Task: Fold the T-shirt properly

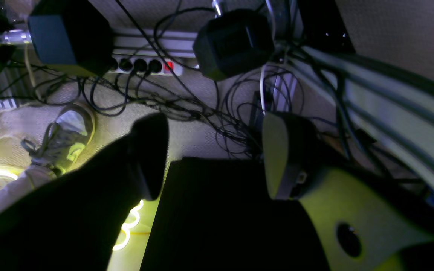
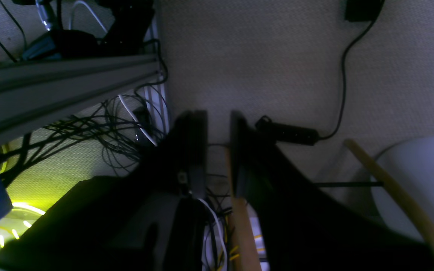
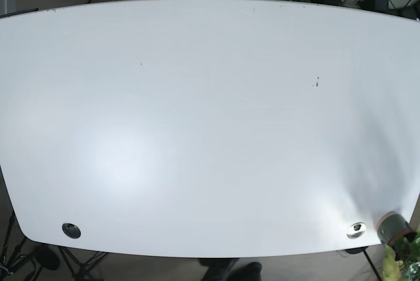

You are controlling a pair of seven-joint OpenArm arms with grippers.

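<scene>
No T-shirt shows on the white worktop [image 3: 210,130] or in either wrist view, so its bearing cannot be told; left fingers [image 1: 153,154] apart, right fingers [image 2: 196,143] nearly together, both over floor cables [image 1: 187,109].

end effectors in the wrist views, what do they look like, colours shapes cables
The left end effector has two broad black fingers; the one on the right of its view shows a pale flat pad face and a yellow-green body with a dark round hole. The right end effector has two broad, flaring black fingers, with a white cable behind its base.
</scene>
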